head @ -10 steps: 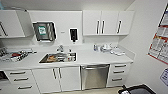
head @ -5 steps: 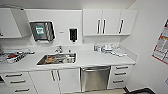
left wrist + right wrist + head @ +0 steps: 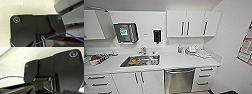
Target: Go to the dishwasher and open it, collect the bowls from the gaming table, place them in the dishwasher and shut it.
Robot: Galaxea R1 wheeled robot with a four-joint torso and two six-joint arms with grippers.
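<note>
A white bench (image 3: 184, 61) runs along the kitchen wall, with a steel sink (image 3: 141, 60) set into it and white wall cabinets (image 3: 193, 23) above. The dishwasher (image 3: 179, 80), door closed, sits under the bench right of the sink, flanked by white drawers (image 3: 205, 78). Whether either gripper is clenched or released cannot be told.

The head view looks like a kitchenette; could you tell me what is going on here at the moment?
Nothing is being handled right now. The robot faces a white kitchenette counter with a sink set into it. The dishwasher, with its stainless-steel front, sits under the counter to the right of the sink, and its door is shut. White cabinets hang above.
</note>
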